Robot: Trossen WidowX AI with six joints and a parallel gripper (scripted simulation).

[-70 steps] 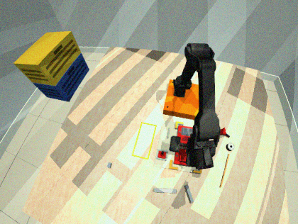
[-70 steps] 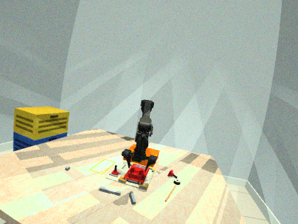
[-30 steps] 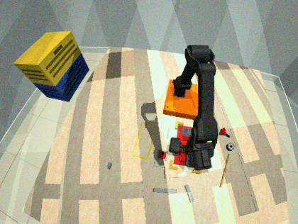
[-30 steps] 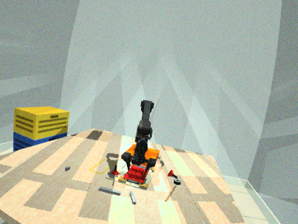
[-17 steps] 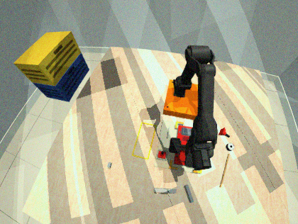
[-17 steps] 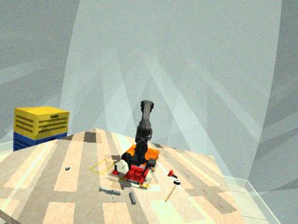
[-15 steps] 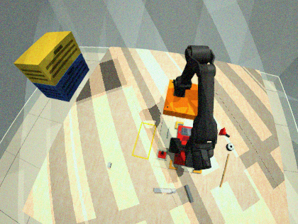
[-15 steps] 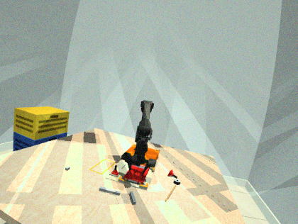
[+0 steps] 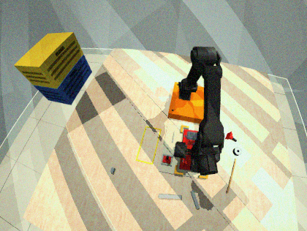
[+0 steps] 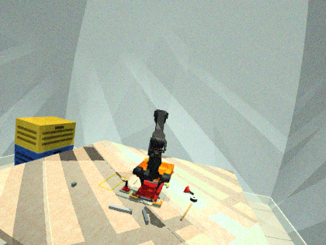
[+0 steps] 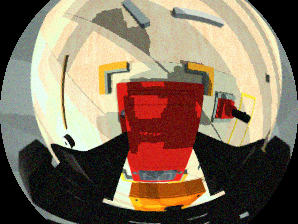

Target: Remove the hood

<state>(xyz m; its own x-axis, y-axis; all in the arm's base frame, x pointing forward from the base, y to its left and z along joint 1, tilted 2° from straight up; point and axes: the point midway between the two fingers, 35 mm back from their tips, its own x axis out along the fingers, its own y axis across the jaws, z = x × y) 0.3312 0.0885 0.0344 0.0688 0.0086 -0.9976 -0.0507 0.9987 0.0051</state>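
Black arm bent downward — gripper (image 9: 191,155) (image 10: 151,175) (image 11: 161,133) low, partly closed.

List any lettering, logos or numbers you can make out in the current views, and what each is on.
No text reads clearly in any view.
Yellow crate: dark patch on its side, too blurred to tell whether it is lettering.
Red toy car: no legible marking.

the toy car (image 9: 186,161) (image 10: 149,191) (image 11: 150,112) is red; the crates (image 9: 58,66) (image 10: 44,136) are yellow above, blue below.
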